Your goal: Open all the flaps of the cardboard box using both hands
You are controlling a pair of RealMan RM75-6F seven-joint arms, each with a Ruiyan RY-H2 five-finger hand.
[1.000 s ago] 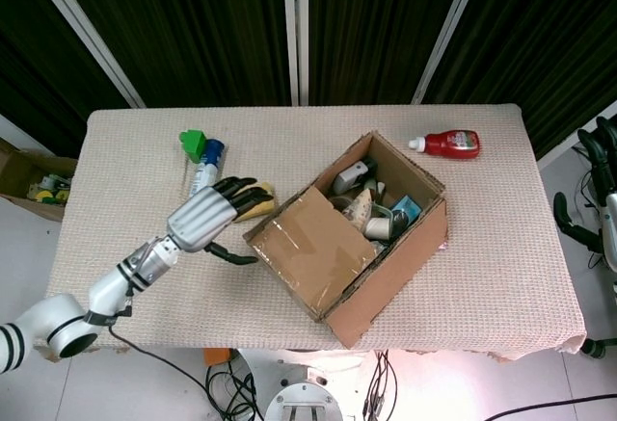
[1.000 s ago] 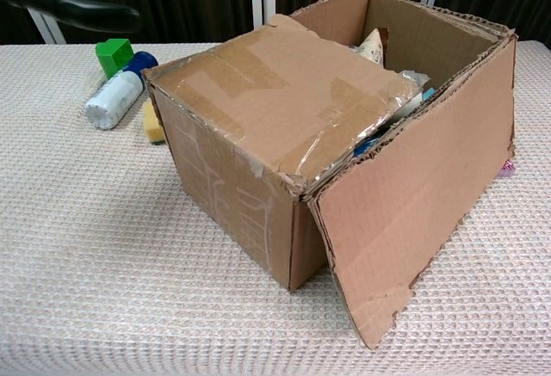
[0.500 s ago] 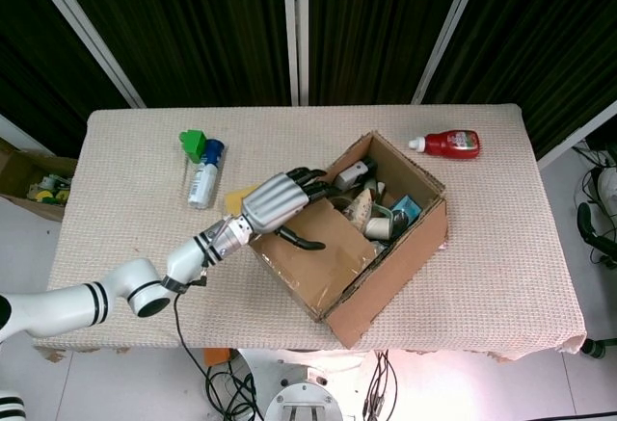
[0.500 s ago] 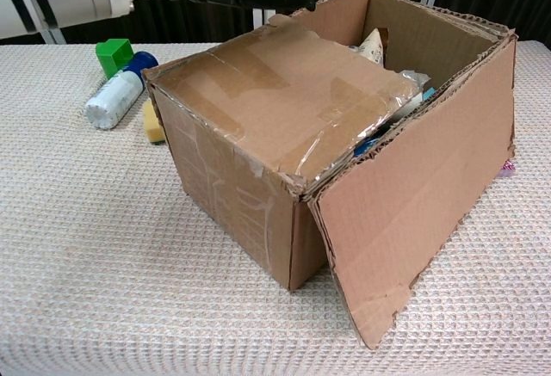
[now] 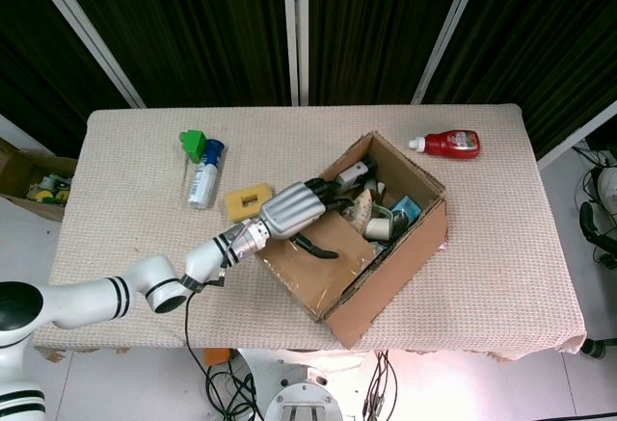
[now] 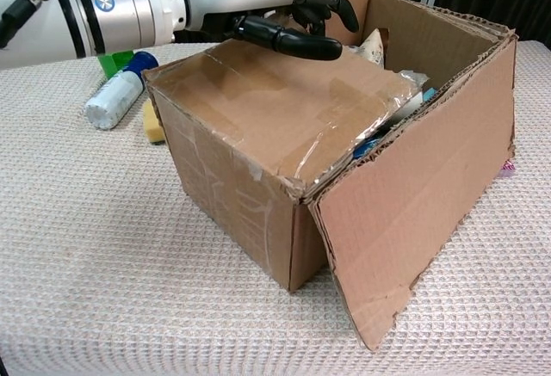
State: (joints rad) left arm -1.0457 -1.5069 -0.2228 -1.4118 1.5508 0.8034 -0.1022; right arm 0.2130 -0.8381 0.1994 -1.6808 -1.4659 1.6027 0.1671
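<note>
The cardboard box (image 5: pixel 386 276) stands mid-table, turned at an angle, with several small items inside. One taped flap (image 6: pixel 284 101) lies shut over its left half. Another flap (image 6: pixel 413 212) hangs down outside the front right wall. My left hand (image 5: pixel 299 211) hovers flat over the shut flap with its fingers spread. Its fingertips (image 6: pixel 323 2) reach the flap's free edge by the opening and hold nothing. A dark bit of the right arm or hand (image 5: pixel 590 221) shows at the right frame edge, off the table.
A red bottle (image 5: pixel 448 143) lies at the table's far right. Left of the box are a yellow block (image 5: pixel 248 200), a white bottle with a blue cap (image 5: pixel 204 172) and a green block (image 5: pixel 193 142). A carton (image 5: pixel 29 178) sits on the floor at left.
My left hand has travelled right from beside the box to above the shut flap, its fingers now at the flap's free edge. The right arm has drawn back toward the frame edge.
</note>
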